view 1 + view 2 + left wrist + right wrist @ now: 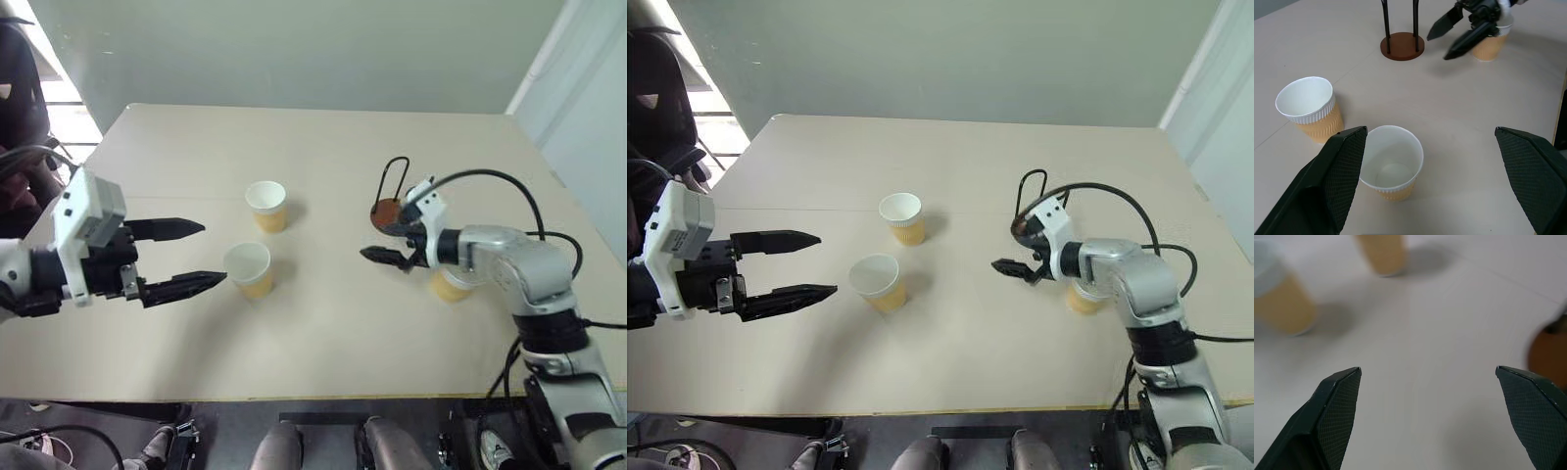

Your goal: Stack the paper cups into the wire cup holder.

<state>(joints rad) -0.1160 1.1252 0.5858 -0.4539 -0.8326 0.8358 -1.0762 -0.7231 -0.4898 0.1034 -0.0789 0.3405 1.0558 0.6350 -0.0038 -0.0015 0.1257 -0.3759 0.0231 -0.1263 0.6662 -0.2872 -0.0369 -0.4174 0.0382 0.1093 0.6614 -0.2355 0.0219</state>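
Note:
Three paper cups stand upright on the beige table [323, 343]. One cup [248, 269] sits just past the tips of my left gripper [212, 254], which is open and empty. A second cup [266, 206] stands a little farther back. The third cup [449, 286] is partly hidden behind my right forearm. The wire cup holder [390, 206], a brown disc with black wire loops, stands empty at centre right. My right gripper [383, 243] is open and empty, low over the table right in front of the holder, pointing toward the two left cups [1281, 298] [1380, 252].
A black office chair stands beyond the table's left edge. A black cable [490, 176] loops over my right arm. The table's front edge [294, 397] runs close below both arms.

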